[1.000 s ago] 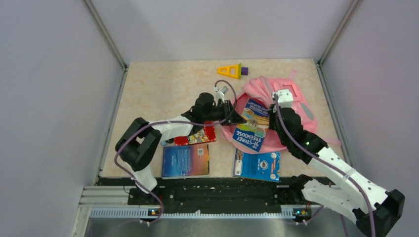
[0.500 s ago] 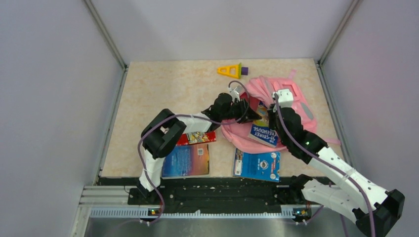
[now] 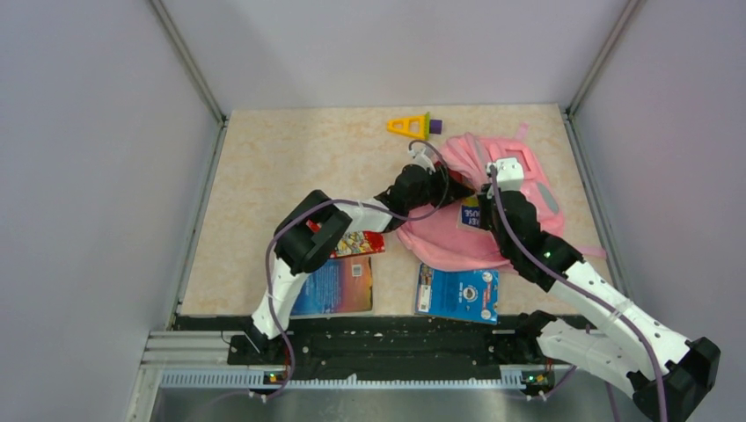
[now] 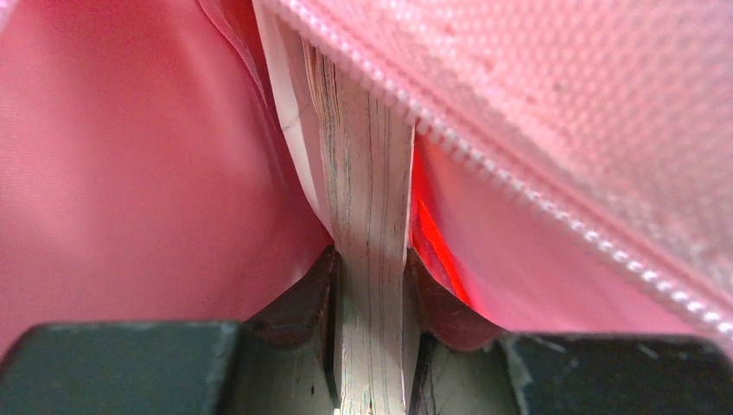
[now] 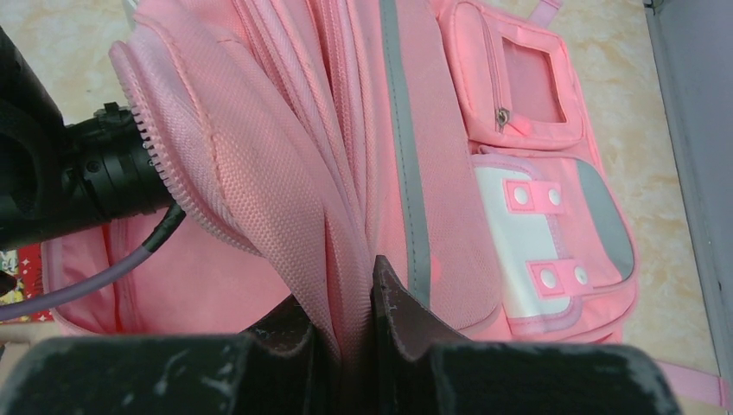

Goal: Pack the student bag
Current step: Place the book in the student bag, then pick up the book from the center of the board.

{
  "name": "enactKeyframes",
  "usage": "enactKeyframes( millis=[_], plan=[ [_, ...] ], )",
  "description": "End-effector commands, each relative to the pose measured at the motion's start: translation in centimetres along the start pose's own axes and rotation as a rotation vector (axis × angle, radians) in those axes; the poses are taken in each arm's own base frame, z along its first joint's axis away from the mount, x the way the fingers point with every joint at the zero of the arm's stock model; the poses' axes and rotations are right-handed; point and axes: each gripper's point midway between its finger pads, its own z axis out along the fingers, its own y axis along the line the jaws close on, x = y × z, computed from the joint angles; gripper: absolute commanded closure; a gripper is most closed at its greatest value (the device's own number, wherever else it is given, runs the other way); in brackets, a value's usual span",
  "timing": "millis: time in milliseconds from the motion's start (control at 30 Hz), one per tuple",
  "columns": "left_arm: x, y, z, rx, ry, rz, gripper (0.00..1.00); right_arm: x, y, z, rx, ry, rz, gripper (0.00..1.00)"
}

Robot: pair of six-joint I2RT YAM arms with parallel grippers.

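left gripper (image 4: 370, 281) clamps book (image 4: 367, 173) inside student bag (image 3: 449, 244); right gripper (image 5: 341, 303) pinches its flap; yellow toy (image 3: 410, 126) beyond.

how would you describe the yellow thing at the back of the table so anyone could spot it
Find the pink backpack on the right half of the table. Just past its far left corner lies a small yellow triangular piece with a purple end. Nothing else there is yellow; the books lie at the near edge.
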Motion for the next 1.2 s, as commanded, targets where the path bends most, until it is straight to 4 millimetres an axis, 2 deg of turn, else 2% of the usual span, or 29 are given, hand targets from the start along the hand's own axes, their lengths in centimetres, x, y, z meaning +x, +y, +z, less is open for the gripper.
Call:
enactKeyframes(
  millis=[0,67,200,233,367,433,500,633,833,1000,1067,1167],
  plan=[
    [-2.9,-6.8,1.1,0.192,-0.152,0.044,1.0,-5.0,1.1,-0.4,-0.051,-0.163,0.147,1.0],
    [-2.0,-6.7,1.8,0.181,-0.135,0.062,1.0,-4.9,1.0,-0.3,-0.044,-0.16,0.144,1.0],
    [-1.4,-5.2,2.1,0.123,-0.122,0.078,1.0,-4.9,0.9,-0.4,-0.038,-0.159,0.142,1.0],
    [-1.4,-5.0,2.1,0.113,-0.121,0.086,0.96,-4.9,0.9,-0.4,-0.037,-0.16,0.142,1.0],
    [-1.4,-5.4,1.4,0.091,-0.109,0.161,0.6,-5.0,0.7,-0.5,-0.03,-0.162,0.14,1.0],
    [-1.6,-5.7,0.6,0.092,-0.121,0.2,0.31,-5.1,0.6,-0.5,-0.03,-0.166,0.143,1.0],
    [-1.7,-5.8,-0.5,0.095,-0.139,0.245,0.17,-5.2,0.6,-0.6,-0.031,-0.169,0.145,1.0],
    [-1.9,-6.6,-2.9,0.099,-0.153,0.354,0.12,-5.3,0.4,-0.7,-0.023,-0.171,0.143,1.0],
    [-1.0,-5.7,-7.7,0.03,-0.116,0.504,0.11,-5.1,0.1,-0.7,-0.005,-0.168,0.131,1.0],
    [-0.2,-3.6,-12.4,-0.101,-0.052,0.591,0.09,-4.9,-0.6,-0.7,0.032,-0.168,0.12,1.0],
    [0.3,-1.8,-14.4,-0.178,-0.005,0.595,0.08,-4.9,-0.7,-0.7,0.036,-0.169,0.118,1.0],
    [-0.3,0.6,-17.7,-0.324,-0.006,0.548,0.07,-4.9,-0.8,-0.7,0.04,-0.17,0.117,1.0]
  ],
)
